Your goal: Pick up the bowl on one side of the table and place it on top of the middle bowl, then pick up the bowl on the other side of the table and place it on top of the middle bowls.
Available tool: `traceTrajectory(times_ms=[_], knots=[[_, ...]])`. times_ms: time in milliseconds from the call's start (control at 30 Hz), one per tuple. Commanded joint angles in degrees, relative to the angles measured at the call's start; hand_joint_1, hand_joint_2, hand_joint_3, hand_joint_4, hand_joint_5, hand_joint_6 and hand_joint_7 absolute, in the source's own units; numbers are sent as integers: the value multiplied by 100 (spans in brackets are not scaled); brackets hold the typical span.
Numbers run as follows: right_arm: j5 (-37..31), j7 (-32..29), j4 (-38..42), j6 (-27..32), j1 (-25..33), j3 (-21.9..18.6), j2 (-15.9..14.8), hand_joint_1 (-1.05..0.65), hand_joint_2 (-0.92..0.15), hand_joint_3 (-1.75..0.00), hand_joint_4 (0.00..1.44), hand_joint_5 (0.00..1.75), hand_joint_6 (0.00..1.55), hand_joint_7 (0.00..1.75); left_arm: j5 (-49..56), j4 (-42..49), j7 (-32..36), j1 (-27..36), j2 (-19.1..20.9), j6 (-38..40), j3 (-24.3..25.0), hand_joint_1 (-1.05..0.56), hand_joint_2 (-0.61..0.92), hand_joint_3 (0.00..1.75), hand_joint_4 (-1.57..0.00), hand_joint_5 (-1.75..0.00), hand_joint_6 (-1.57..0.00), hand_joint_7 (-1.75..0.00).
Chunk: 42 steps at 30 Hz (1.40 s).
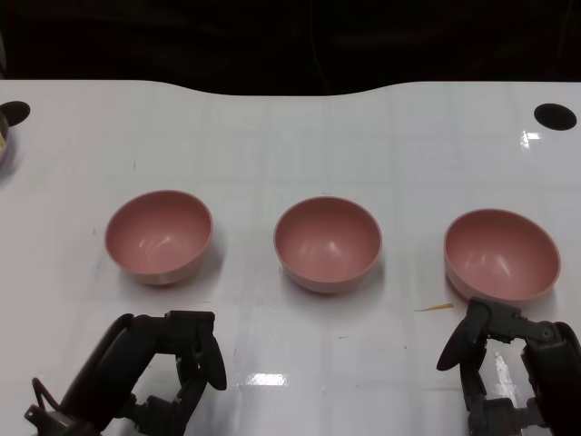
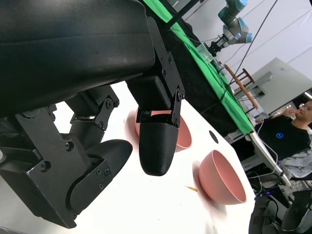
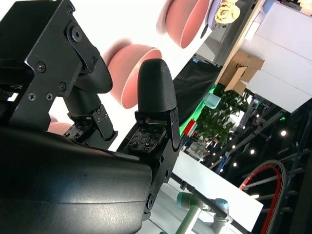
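1. The left bowl (image 1: pixel 159 236), the middle bowl (image 1: pixel 328 243) and the right bowl (image 1: pixel 500 255) are pink and smooth, like plastic, with a soft shine inside.
2. The table (image 1: pixel 272 145) is white, smooth and shiny; bright spots of light show on it.
3. The left robot hand (image 1: pixel 172 363) and the right robot hand (image 1: pixel 508 363) are black and matt, like hard plastic, with small screws.
4. A green cloth (image 2: pixel 214 73) covers the far table.

White table (image 1: pixel 272 136); orange sliver (image 1: pixel 434 308); seated person (image 2: pixel 292 139) beside table.
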Motion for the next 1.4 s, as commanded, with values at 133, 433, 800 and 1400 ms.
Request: traceTrajectory(times_ms=[133,433,800,1400], knots=[[-1,-26,0,-8,4,-37,-66,19,-11,-173,92,172,86,141,-29,64,17,-27,119,-49,46,0,18,158,-100,-149,-98,-128],[7,-18,-32,24,15,-11,-41,20,-11,-174,92,172,86,141,-22,54,44,-23,119,-59,63,1,19,156,-100,-149,-98,-127],[-12,-29,-47,15,13,-4,-29,22,-12,-173,92,172,86,141,-346,-179,-30,38,96,446,186,-12,27,135,-83,-145,-92,-94],[-109,-61,-148,124,36,21,9,23,-12,-175,92,171,86,141,741,-2659,-78,283,880,3222,340,-39,92,3,-49,-58,-61,-3]])
